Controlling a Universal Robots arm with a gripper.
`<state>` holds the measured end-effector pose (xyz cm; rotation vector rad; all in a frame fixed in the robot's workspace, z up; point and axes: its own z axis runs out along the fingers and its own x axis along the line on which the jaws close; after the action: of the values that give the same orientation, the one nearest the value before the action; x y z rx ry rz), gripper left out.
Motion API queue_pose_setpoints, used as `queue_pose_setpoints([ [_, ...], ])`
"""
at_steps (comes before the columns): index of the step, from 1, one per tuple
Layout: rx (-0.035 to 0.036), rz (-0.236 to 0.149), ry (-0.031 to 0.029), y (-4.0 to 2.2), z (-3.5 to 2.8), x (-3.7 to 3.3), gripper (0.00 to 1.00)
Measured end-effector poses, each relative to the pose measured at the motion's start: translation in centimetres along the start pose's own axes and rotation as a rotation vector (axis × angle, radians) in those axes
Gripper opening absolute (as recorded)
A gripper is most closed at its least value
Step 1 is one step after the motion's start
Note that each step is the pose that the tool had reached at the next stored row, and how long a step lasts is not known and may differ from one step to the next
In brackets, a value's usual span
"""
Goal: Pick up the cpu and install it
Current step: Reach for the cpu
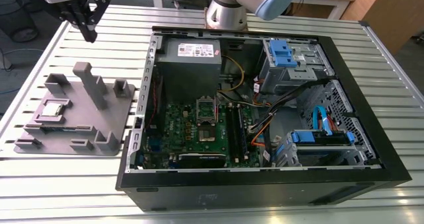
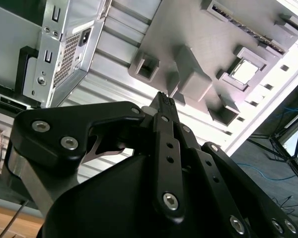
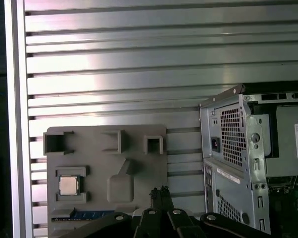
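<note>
In the exterior view I see my black gripper (image 1: 88,34) above the ribbed metal table (image 1: 39,50), fingers pressed together and empty, well apart from the small silvery square cpu (image 1: 53,110), which sits on the grey plastic tray (image 1: 116,118). Both wrist views show the same tray pocket holding the cpu (image 2: 244,72) (image 3: 68,185).

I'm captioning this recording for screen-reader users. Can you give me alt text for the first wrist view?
The cpu sits in a recess of a grey tray on a slatted metal table, with the closed, empty claw hovering apart from the chip. An open computer case lies beside the tray.
</note>
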<state>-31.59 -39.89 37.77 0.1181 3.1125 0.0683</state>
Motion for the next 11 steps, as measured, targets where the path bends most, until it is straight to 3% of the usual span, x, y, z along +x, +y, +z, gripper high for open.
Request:
queue_pose_setpoints([
  [11,0.0,0.0,0.0006,-0.14,0.63,1.51,0.11],
])
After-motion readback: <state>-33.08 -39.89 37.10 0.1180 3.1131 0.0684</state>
